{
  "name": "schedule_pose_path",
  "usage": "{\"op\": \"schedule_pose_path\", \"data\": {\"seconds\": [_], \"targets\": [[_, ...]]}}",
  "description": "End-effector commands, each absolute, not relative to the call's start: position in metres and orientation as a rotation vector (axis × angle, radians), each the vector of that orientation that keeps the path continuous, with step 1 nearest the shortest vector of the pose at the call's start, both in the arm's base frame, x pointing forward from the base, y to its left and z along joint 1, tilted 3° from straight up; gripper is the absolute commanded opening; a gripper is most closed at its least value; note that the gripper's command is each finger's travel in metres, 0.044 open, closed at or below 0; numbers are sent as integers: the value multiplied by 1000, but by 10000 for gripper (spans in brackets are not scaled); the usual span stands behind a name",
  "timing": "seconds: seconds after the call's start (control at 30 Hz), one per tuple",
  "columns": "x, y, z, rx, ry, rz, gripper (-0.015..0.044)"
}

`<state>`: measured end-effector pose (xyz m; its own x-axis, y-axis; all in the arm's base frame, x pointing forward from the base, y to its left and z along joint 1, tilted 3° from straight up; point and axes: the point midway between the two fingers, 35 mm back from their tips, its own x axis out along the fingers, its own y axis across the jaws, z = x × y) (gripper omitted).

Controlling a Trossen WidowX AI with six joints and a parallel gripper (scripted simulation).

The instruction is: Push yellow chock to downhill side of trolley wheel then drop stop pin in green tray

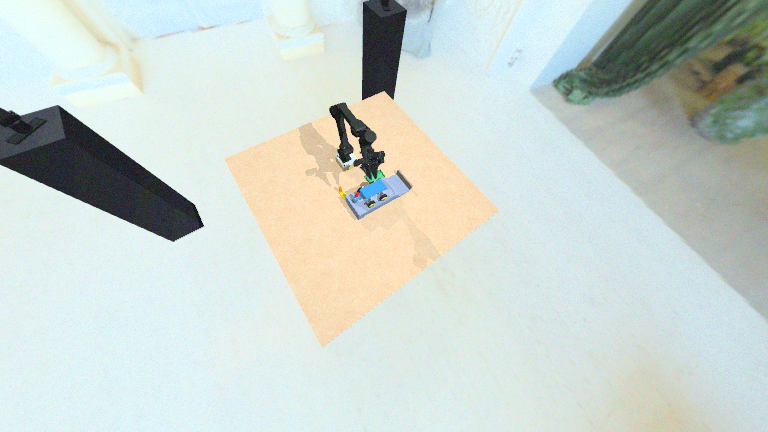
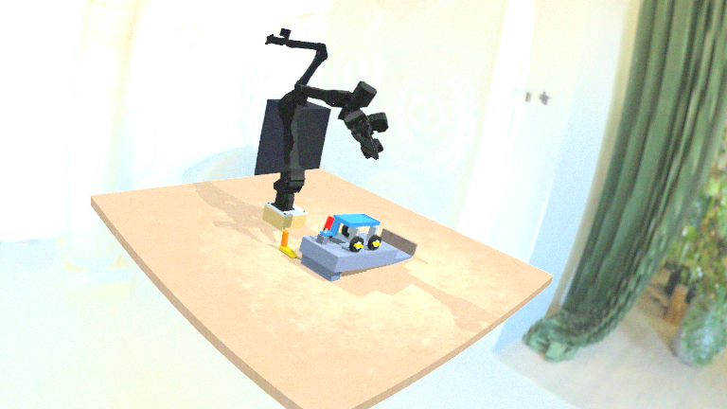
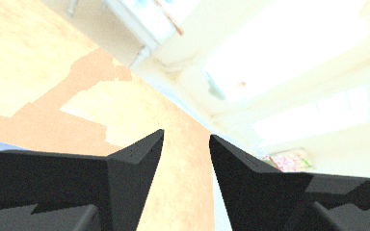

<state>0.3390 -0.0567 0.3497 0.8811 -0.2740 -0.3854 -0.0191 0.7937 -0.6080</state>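
Note:
The blue trolley (image 1: 373,189) (image 2: 357,220) stands on the grey-blue ramp (image 1: 397,182) (image 2: 369,261). The red-headed stop pin (image 1: 357,194) (image 2: 328,222) stands at the trolley's uphill end. The yellow chock (image 1: 342,194) (image 2: 288,251) stands upright on the table beside the ramp's high end, orange handle up, away from the wheels. The green tray (image 1: 381,175) lies behind the ramp, partly covered by the gripper in the top view and hidden in the exterior view. My gripper (image 2: 373,156) (image 3: 187,137) is partly open and empty, pointing down high above the ramp and tray area.
A raised end wall (image 1: 404,180) (image 2: 398,241) closes the ramp's low end. The arm's base block (image 1: 343,164) (image 2: 284,219) stands behind the chock on the tan table (image 1: 317,268) (image 2: 240,324). Black pedestals (image 1: 384,48) (image 1: 107,178) stand beyond the table.

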Motion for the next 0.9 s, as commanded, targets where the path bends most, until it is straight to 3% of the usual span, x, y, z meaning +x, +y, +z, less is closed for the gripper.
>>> {"op": "schedule_pose_path", "data": {"seconds": [0.0, 0.47, 0.87], "targets": [[335, -78, 307, -804, 656, -72, 190], [275, -139, 190, -1161, 1117, 390, 190], [197, -151, 120, -1221, 1213, 986, 190]]}}
